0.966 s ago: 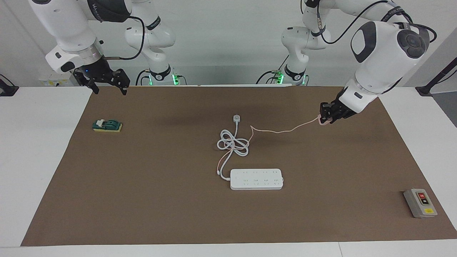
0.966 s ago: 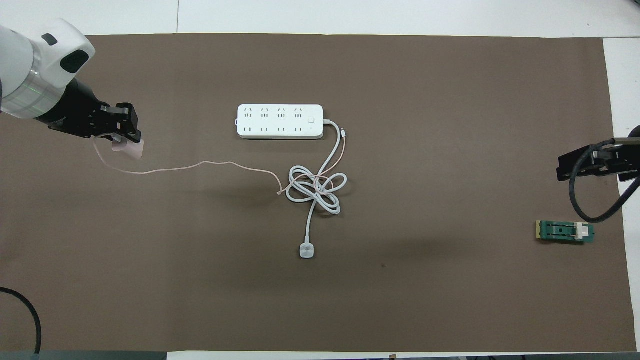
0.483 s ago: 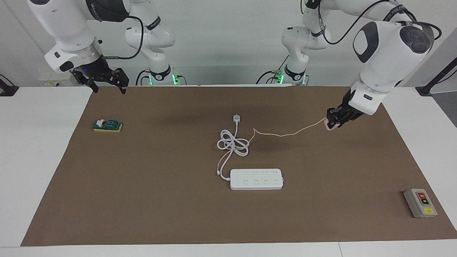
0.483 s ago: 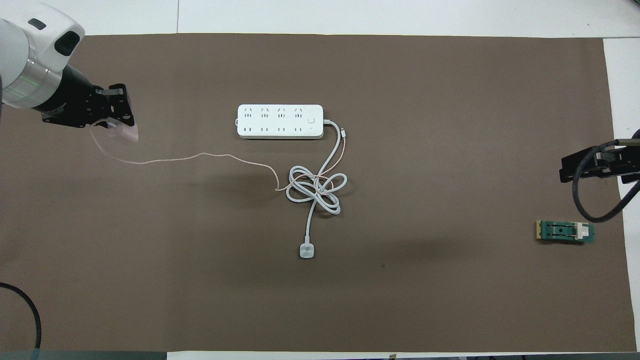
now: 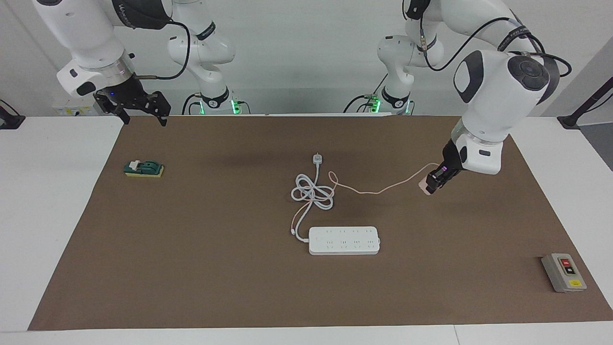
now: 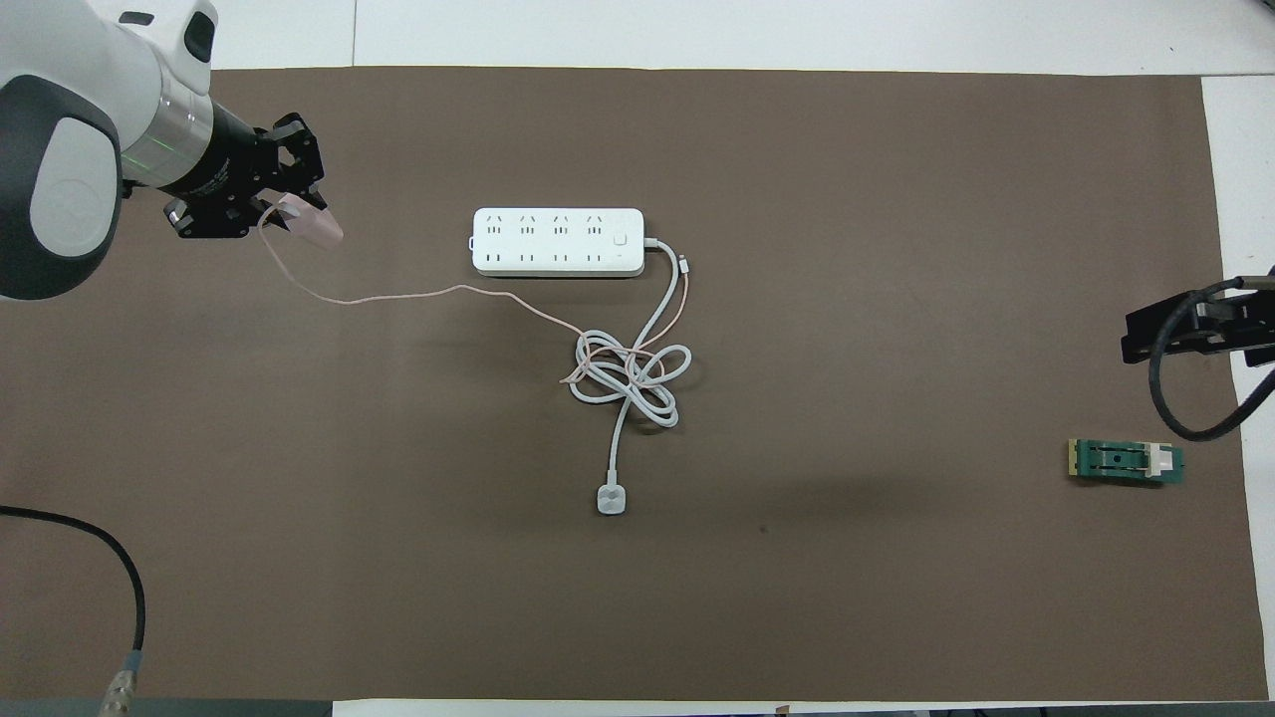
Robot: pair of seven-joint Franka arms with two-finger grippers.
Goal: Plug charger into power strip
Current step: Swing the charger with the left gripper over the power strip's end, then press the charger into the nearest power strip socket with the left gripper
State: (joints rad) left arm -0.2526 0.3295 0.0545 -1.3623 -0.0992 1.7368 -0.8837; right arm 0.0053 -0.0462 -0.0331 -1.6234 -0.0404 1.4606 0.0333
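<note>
My left gripper [image 5: 432, 184] [image 6: 299, 211] hangs above the brown mat toward the left arm's end of the table, shut on the charger [image 5: 424, 186] [image 6: 313, 225], a small pale-pink cube. Its thin pink cable [image 5: 378, 190] [image 6: 418, 295] trails across the mat to the coiled white cord [image 5: 312, 193] [image 6: 628, 376]. The power strip [image 5: 344, 240] [image 6: 557, 242] lies flat mid-mat, sockets up, farther from the robots than the coil. My right gripper [image 5: 142, 115] [image 6: 1190, 334] waits open in the air over the mat's edge at the right arm's end, holding nothing.
A small white-grey plug [image 5: 317, 158] [image 6: 611, 498] on the thick cord lies nearer to the robots than the coil. A green and yellow block [image 5: 143, 168] [image 6: 1126, 462] sits near the right gripper. A grey switch box [image 5: 563, 272] stands at the mat's corner at the left arm's end.
My left gripper has turned and carried the charger over the mat toward the power strip, dragging the pink cable along. The right arm has barely moved.
</note>
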